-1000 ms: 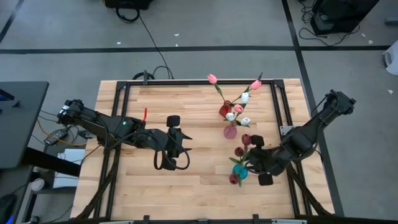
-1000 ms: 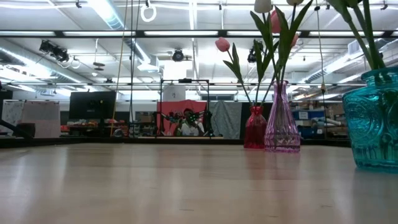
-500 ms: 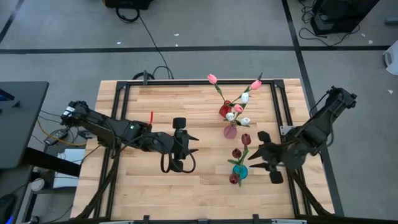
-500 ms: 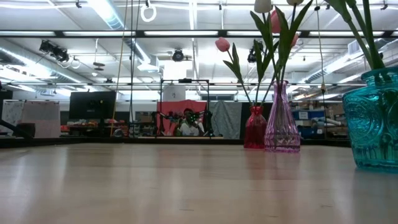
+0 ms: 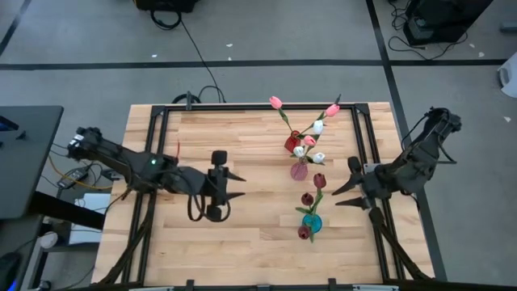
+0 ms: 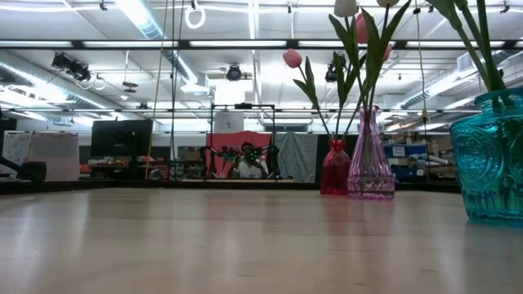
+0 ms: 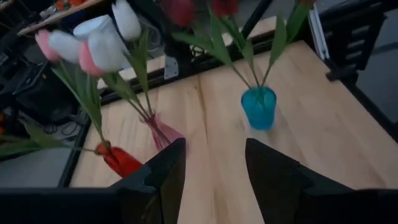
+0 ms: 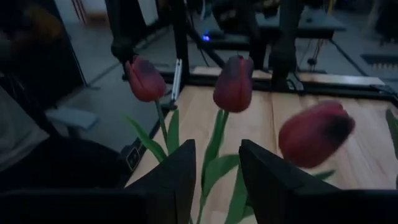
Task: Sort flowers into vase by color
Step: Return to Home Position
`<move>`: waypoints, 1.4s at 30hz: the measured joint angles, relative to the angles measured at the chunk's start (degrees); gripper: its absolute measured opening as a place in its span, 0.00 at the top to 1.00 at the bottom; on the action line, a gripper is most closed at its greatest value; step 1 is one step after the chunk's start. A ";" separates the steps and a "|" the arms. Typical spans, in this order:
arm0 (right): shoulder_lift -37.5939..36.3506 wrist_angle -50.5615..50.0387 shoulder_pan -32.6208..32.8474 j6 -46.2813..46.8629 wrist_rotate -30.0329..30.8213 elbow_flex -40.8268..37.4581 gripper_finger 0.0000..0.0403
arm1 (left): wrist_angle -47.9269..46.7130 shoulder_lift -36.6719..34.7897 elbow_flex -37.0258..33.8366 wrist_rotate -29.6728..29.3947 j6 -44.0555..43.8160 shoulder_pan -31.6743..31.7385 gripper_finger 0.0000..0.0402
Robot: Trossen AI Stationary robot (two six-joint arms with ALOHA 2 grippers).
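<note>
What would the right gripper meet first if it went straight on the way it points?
Probably the dark maroon tulips in the blue vase: the right gripper, open, points at their heads and stems. Which tulip comes first is unclear.

Reaches in from the left with the left gripper (image 5: 233,186) above mid-tabletop (image 5: 258,242), jaws parted, empty. Holds the right gripper (image 5: 338,196) near the right edge, pointing inward, jaws parted, empty.

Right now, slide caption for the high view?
Tulips stand in red vase, pink vase and blue vase; left tool and right tool, open and empty, flank them.
</note>
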 joint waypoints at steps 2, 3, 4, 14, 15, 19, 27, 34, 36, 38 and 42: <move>-3.43 4.36 -0.42 -1.05 -0.22 -4.86 0.66 | 3.36 -1.54 -4.79 -0.11 -0.65 0.02 0.57; -5.15 6.50 -0.78 -1.15 -0.20 -7.46 0.66 | 5.45 -2.40 -7.53 -0.20 -1.17 0.06 0.57; -6.96 8.57 -1.18 -1.20 -0.24 -9.95 0.66 | 7.70 -3.14 -10.04 -0.28 -1.56 0.12 0.57; -21.86 22.87 -6.68 -1.14 -1.50 -27.90 0.70 | 32.63 -18.48 -33.17 -3.02 -5.06 0.64 0.57; -22.58 23.96 -7.51 -1.18 -1.83 -29.12 0.70 | 35.49 -20.08 -35.75 -3.33 -5.91 0.63 0.57; -24.26 29.32 -11.06 -1.20 -5.66 -33.65 0.72 | 42.41 -25.21 -43.37 -4.93 -9.25 0.63 0.57; -24.49 41.38 -20.23 -2.00 -14.89 -41.69 0.77 | 42.92 -32.27 -49.60 -10.03 -10.59 0.63 0.57; -24.38 47.76 -28.82 -0.74 -21.90 -47.60 0.81 | 49.54 -38.83 -57.79 -10.65 -11.56 0.63 0.57; -24.33 48.62 -31.09 0.09 -24.06 -48.03 0.81 | 53.63 -39.75 -60.13 -10.79 -12.56 0.63 0.57; -23.93 49.63 -32.97 0.52 -25.83 -48.00 0.81 | 55.28 -40.17 -61.85 -10.90 -13.28 0.63 0.57; -23.90 50.10 -35.79 0.54 -28.45 -48.01 0.81 | 56.10 -40.33 -64.41 -12.19 -15.19 0.63 0.57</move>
